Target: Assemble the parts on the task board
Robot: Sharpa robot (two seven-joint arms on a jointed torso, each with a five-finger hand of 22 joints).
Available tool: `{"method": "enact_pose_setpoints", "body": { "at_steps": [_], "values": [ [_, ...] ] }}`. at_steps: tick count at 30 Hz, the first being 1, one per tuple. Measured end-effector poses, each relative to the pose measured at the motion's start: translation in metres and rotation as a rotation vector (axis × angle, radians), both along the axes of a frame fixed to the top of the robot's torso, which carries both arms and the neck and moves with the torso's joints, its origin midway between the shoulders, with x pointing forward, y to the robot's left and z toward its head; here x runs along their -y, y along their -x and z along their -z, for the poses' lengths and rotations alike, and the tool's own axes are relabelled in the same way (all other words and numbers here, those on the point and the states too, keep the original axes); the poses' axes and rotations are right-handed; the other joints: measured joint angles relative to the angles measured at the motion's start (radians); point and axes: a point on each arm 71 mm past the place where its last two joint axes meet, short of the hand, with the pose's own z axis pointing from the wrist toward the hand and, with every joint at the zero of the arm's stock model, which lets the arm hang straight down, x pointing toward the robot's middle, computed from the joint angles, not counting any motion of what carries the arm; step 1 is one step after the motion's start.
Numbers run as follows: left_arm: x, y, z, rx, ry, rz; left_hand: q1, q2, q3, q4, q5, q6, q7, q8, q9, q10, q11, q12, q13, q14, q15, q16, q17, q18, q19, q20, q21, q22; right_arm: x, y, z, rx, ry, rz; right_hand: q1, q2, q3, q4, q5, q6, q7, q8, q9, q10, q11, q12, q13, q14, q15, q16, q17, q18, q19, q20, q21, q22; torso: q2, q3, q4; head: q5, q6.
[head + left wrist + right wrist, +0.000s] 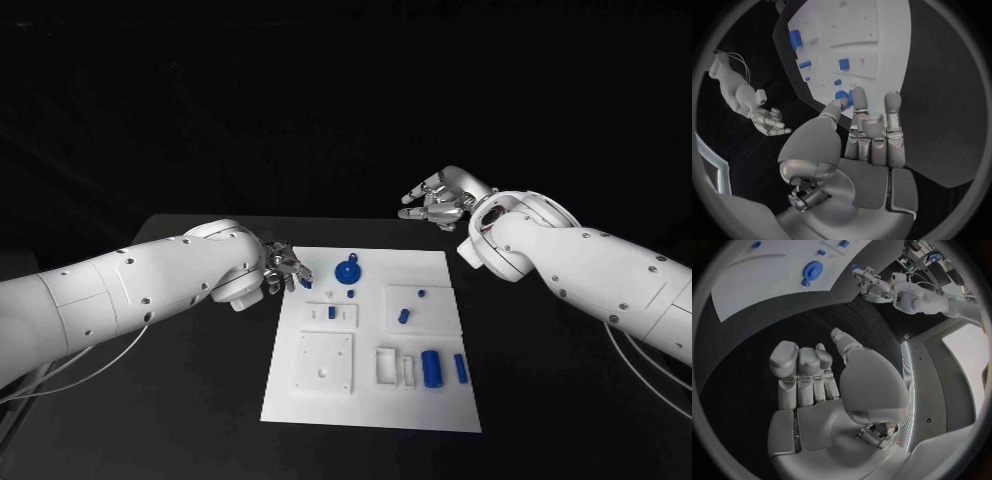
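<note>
The white task board [433, 270] lies in the middle of the black table. A blue round part [348, 271] sits near its far left corner, and small blue parts [405, 316] lie in its middle. Two blue cylinders [460, 368] lie at its near right. My left hand [286, 270] hovers at the board's left edge, beside the round part [841, 95], fingers closed and holding a small blue part. My right hand [444, 200] is raised beyond the board's far edge, fingers loosely bent and empty. The right wrist view shows the right hand [817, 375] well away from the board [761, 275].
White raised blocks [326, 360] with holes and slots stand on the board's near half. Bare black table [173, 400] surrounds the board on both sides. The table's far edge runs just behind the board.
</note>
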Motion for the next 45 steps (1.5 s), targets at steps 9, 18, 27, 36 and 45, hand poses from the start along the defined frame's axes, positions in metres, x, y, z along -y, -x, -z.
{"method": "enact_pose_setpoints", "body": {
  "at_steps": [9, 18, 27, 36, 45],
  "values": [
    [0.003, 0.013, 0.023, -0.025, -0.029, 0.012, 0.000, 0.000, 0.000, 0.000, 0.000, 0.002, -0.002, 0.000, 0.005, 0.000, 0.000, 0.000, 0.001, 0.005, -0.002, 0.000, 0.008, 0.000, 0.000, 0.000, 0.000, 0.000, -0.001, 0.001, 0.002, -0.005, -0.002, -0.003, 0.000, 0.000, 0.000, 0.000, -0.001, -0.003, 0.003, 0.000, 0.000, 0.000, 0.000, 0.000, 0.000, 0.000, 0.000, 0.000, 0.000, 0.000, 0.000, 0.000, 0.000, 0.000, -0.003, 0.0002, 0.0009, 0.002, -0.006],
    [0.007, 0.021, 0.042, -0.037, -0.042, 0.013, 0.000, 0.000, 0.000, 0.000, 0.000, 0.002, -0.002, 0.000, 0.005, 0.000, 0.000, 0.000, 0.001, 0.008, -0.001, -0.007, 0.011, 0.000, 0.000, 0.000, 0.000, 0.000, -0.002, 0.001, 0.003, -0.006, -0.003, -0.004, 0.000, 0.000, 0.000, 0.000, -0.001, -0.003, 0.003, 0.000, 0.000, 0.000, 0.000, 0.000, 0.000, 0.000, 0.000, 0.000, 0.000, 0.000, 0.000, 0.000, 0.000, 0.000, -0.001, 0.0005, 0.0008, -0.004, -0.008],
    [0.009, 0.020, 0.043, -0.004, -0.048, 0.011, 0.000, 0.000, 0.000, 0.000, 0.004, 0.006, 0.001, -0.004, 0.005, -0.003, -0.002, 0.000, 0.001, 0.009, -0.001, -0.007, 0.018, 0.000, 0.004, -0.004, 0.000, 0.000, -0.002, 0.001, 0.003, -0.007, -0.003, -0.005, 0.000, 0.000, 0.000, 0.000, -0.001, -0.003, 0.003, 0.000, 0.000, 0.000, 0.000, 0.000, 0.000, 0.000, 0.000, 0.000, 0.000, 0.000, 0.000, 0.000, 0.000, 0.000, 0.000, 0.0011, 0.0009, -0.008, -0.010],
    [0.013, 0.021, 0.048, 0.008, -0.047, 0.014, -0.004, 0.004, 0.000, 0.000, 0.004, 0.006, 0.001, 0.000, 0.005, -0.003, -0.002, 0.000, 0.001, 0.010, 0.000, -0.007, 0.019, 0.000, 0.004, -0.004, 0.000, 0.001, -0.002, 0.001, 0.003, -0.007, -0.003, -0.006, 0.000, 0.000, 0.000, 0.000, -0.001, -0.003, 0.003, 0.000, 0.000, 0.000, 0.000, 0.000, 0.000, 0.000, 0.000, 0.000, 0.000, 0.000, 0.000, 0.000, 0.000, 0.000, 0.000, -0.0003, 0.0015, -0.011, -0.014],
    [0.015, 0.021, 0.048, 0.014, -0.049, 0.020, -0.004, 0.004, -0.001, -0.002, 0.004, 0.006, 0.001, 0.000, 0.005, -0.003, -0.002, 0.000, 0.001, 0.011, 0.000, -0.014, 0.020, 0.000, 0.007, 0.000, 0.000, 0.000, -0.002, 0.001, 0.003, -0.007, -0.003, -0.005, 0.000, 0.000, 0.000, 0.000, -0.001, -0.003, 0.003, 0.000, 0.000, 0.000, 0.000, 0.000, 0.000, 0.000, 0.000, 0.000, 0.000, 0.000, 0.000, 0.000, 0.000, 0.000, -0.001, 0.0001, 0.0020, -0.012, -0.015]
  ]
}}
